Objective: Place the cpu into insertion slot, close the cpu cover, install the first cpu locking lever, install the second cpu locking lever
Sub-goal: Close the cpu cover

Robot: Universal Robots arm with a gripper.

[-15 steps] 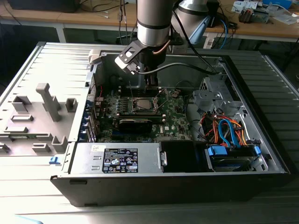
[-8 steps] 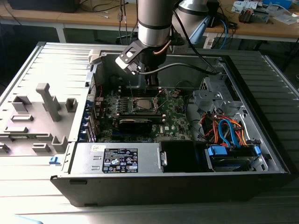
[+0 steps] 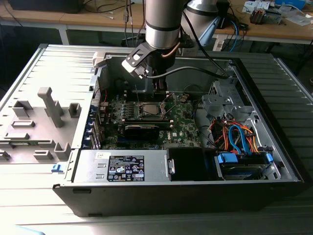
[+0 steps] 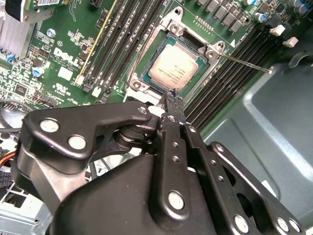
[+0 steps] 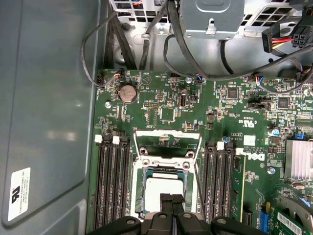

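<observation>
At the exterior view's left, a grey plastic fixture [image 3: 46, 115] is lying outside the open computer case [image 3: 146, 196]. Moving right, the green board [image 3: 183, 122] is lying flat inside the case. The gripper [image 4: 172, 95] is hanging over the board's middle, its fingers pressed together with nothing between them. The tips are hovering just beside one edge of the insertion slot [image 4: 176, 27]; whether they are touching it I cannot tell.

The cpu [image 4: 173, 66] is sitting flat in that slot, silvery face up. The cpu cover [image 5: 167, 131] is standing open on the side of the slot away from the gripper, so nothing is clamping the chip. Further right, a thin locking lever [image 4: 244, 62] is sticking out unlatched over the memory slots [image 4: 215, 93].

By its look, the cpu is light, stiff and fragile underneath, best held by its edges. The cover is a thin hinged plate, best pushed at its free edge. The lever is looking springy and slippery, best caught near its end.
</observation>
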